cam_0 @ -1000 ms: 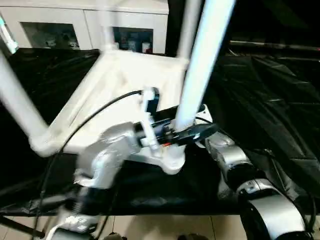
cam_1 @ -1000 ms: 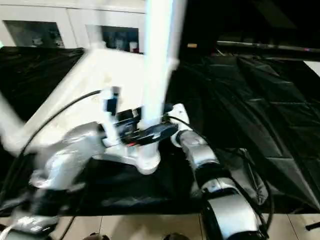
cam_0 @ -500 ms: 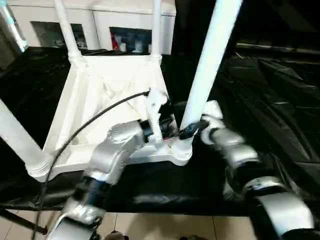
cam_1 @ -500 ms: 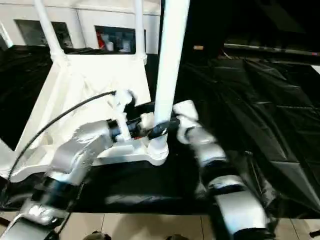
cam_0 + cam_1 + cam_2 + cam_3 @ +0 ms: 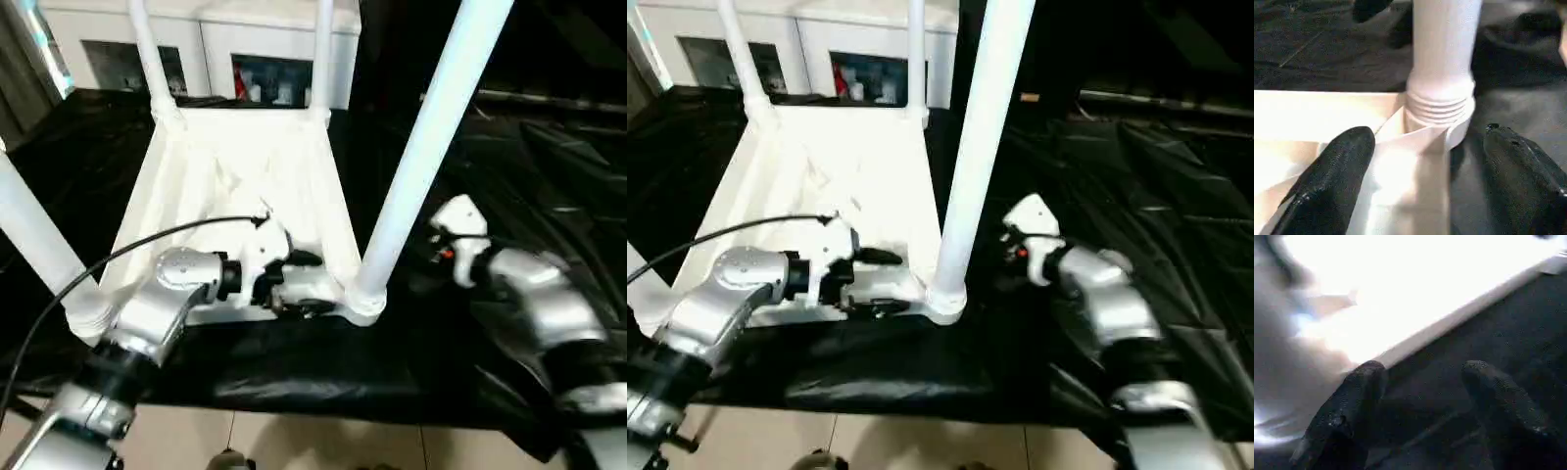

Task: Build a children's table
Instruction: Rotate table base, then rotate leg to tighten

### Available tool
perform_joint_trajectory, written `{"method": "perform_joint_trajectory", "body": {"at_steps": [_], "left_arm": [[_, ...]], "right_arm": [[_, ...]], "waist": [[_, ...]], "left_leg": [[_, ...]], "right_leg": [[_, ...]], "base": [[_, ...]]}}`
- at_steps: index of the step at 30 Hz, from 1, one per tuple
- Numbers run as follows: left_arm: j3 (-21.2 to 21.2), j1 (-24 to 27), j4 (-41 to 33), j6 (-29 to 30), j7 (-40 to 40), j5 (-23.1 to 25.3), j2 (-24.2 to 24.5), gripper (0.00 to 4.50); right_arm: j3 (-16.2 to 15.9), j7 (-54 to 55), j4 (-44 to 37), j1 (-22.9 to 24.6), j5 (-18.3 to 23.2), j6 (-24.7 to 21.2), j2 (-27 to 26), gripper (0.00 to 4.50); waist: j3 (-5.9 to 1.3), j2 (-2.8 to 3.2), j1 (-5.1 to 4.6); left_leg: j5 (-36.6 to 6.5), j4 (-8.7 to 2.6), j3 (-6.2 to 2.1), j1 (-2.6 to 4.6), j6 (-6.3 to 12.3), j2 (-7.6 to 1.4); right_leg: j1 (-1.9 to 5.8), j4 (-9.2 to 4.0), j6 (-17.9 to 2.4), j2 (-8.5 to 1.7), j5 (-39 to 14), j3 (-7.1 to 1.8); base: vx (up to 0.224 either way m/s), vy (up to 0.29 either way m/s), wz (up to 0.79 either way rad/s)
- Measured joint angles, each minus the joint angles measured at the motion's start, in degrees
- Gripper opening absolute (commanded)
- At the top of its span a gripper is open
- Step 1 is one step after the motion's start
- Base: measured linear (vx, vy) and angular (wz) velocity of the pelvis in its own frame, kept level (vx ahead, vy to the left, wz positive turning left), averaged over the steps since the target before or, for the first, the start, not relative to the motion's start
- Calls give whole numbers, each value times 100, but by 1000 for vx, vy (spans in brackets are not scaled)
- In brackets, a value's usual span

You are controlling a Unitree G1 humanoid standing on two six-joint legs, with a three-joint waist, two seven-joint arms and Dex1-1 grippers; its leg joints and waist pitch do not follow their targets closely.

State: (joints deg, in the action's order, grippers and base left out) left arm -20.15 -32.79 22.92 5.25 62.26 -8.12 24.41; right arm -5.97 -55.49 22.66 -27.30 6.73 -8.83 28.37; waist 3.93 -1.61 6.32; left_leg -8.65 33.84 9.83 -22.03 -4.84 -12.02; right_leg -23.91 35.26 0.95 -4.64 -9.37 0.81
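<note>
The children's table lies upside down on black cloth, its white ribbed tabletop (image 5: pixel 245 166) facing up. Legs stand in its corner sockets: two far ones (image 5: pixel 147 59), a near-left one (image 5: pixel 34 235) and a near-right one (image 5: pixel 421 147), whose threaded base (image 5: pixel 1440 105) sits in its socket (image 5: pixel 367 299). My left gripper (image 5: pixel 306 286) is open at the tabletop's near edge, just left of that socket, its fingers (image 5: pixel 1337 171) wide apart and holding nothing. My right gripper (image 5: pixel 1420 369) is open over the cloth, a little to the right of the near-right leg.
A white glass-door cabinet (image 5: pixel 255 59) stands behind the work surface. Wrinkled black cloth (image 5: pixel 529 157) covers the surface to the right. The surface's front edge and the tiled floor (image 5: pixel 294 441) lie just below my arms. A black cable (image 5: pixel 127 253) arcs over my left forearm.
Only the right gripper has come away from the near-right leg's base: the right arm has pulled off to the right, the left gripper is still beside the base. The camera has also shifted.
</note>
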Motion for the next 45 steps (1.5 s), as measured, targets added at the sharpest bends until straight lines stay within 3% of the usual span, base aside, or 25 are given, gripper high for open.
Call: {"method": "perform_joint_trajectory", "body": {"at_steps": [5, 16, 22, 45], "left_arm": [[-49, -211, 582, -185, 108, 192, -146, 339], [-169, -268, 893, -328, 374, 325, -291, 253], [-277, -279, 1009, -454, 388, 561, -240, 209], [-225, -286, 1037, -387, 779, 614, -49, 8]], "right_arm": [[-138, -589, -1026, 370, 267, -719, 444, 294], [-189, -778, -1690, 739, 462, -1369, 680, 294], [-192, -823, -1822, 764, 472, -1526, 779, 294], [-301, -879, -1994, 871, 488, -1706, 839, 294]], "waist": [[-1, 1, 15], [-4, 7, 28], [-12, 19, 25], [-17, 23, 5]], "left_leg": [[0, 0, 0, -1, 0, 0], [0, 2, -1, 0, 0, 1], [0, 2, -2, 4, 0, 1], [0, 2, -1, 9, 0, 1]], "right_leg": [[-2, 0, 0, -1, 0, -1], [-2, 2, -2, -4, 1, 1], [1, 4, -2, -4, 1, 1], [1, 7, -1, -5, 1, -1]], "base": [[0, 0, 0], [0, 0, 0], [0, 0, 0], [0, 0, 0]]}}
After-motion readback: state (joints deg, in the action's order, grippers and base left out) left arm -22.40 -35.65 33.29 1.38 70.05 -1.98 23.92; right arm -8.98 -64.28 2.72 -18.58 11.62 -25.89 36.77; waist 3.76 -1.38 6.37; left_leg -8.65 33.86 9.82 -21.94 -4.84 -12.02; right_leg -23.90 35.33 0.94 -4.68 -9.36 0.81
